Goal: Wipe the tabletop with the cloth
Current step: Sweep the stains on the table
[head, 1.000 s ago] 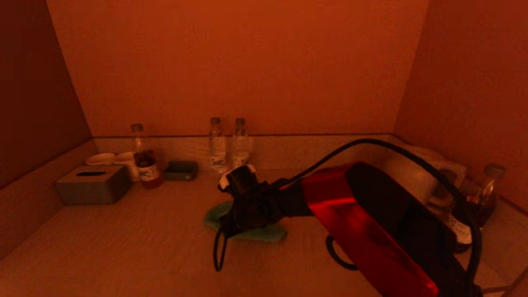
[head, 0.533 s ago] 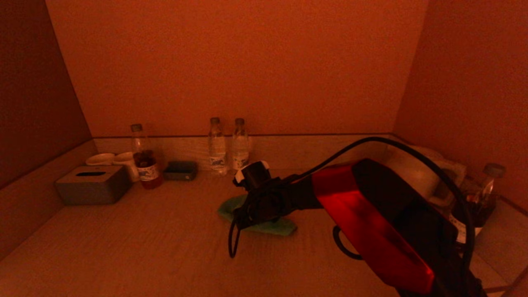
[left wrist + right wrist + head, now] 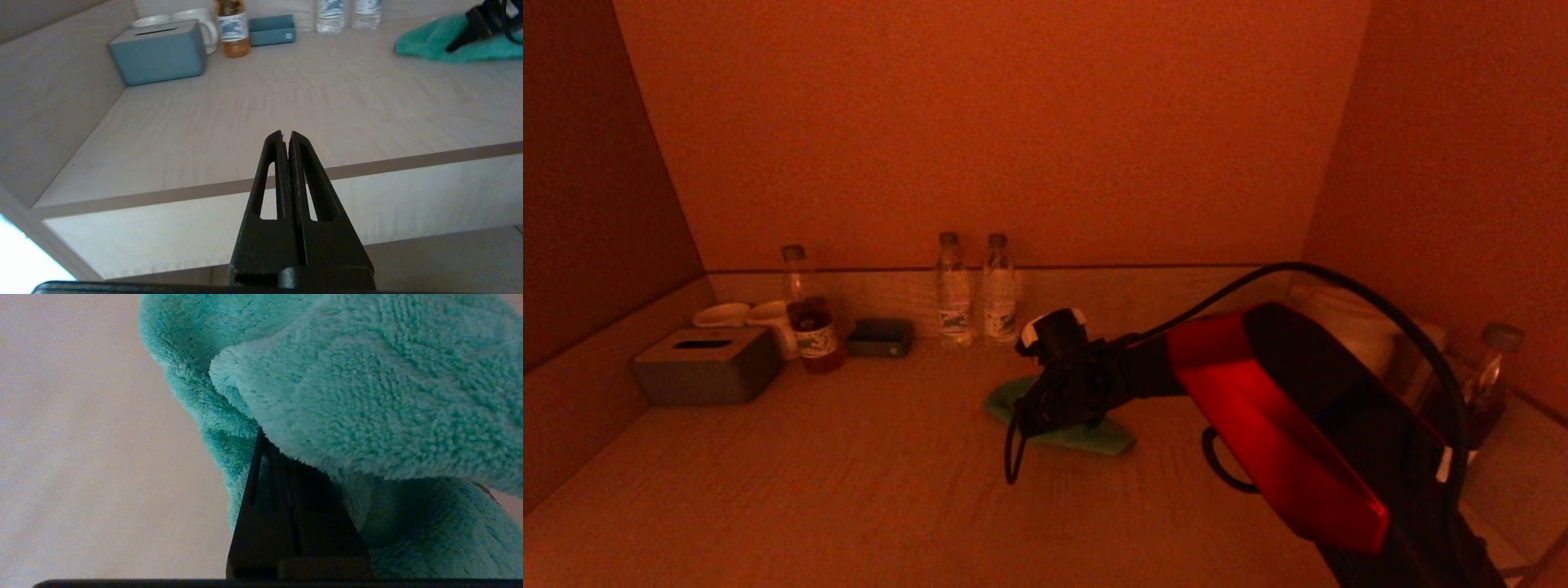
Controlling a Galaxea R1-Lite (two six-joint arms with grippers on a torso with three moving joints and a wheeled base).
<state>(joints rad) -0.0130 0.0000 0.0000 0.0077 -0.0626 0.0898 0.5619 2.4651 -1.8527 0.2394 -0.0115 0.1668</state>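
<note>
The green cloth (image 3: pixel 1098 439) lies bunched on the pale wood-grain tabletop (image 3: pixel 849 474), right of the middle and in front of the water bottles. My right gripper (image 3: pixel 1049 418) presses down on it, shut on a fold of the cloth (image 3: pixel 367 396); its fingertips (image 3: pixel 261 457) are buried in the pile. The bare tabletop (image 3: pixel 81 437) shows beside it. My left gripper (image 3: pixel 286 134) is shut and empty, parked low in front of the tabletop's front edge (image 3: pixel 408 161). From there the cloth (image 3: pixel 425 38) shows at the far right.
A grey tissue box (image 3: pixel 707 363), two mugs (image 3: pixel 743 314), a dark-drink bottle (image 3: pixel 809 314) and a small dark tray (image 3: pixel 880 336) stand at the back left. Two water bottles (image 3: pixel 976 286) stand at the back rim. A pale kettle (image 3: pixel 1372 339) and another bottle (image 3: pixel 1490 367) stand behind my right arm.
My right gripper has dragged the cloth to the right and slightly farther back across the tabletop. The left gripper has not visibly moved.
</note>
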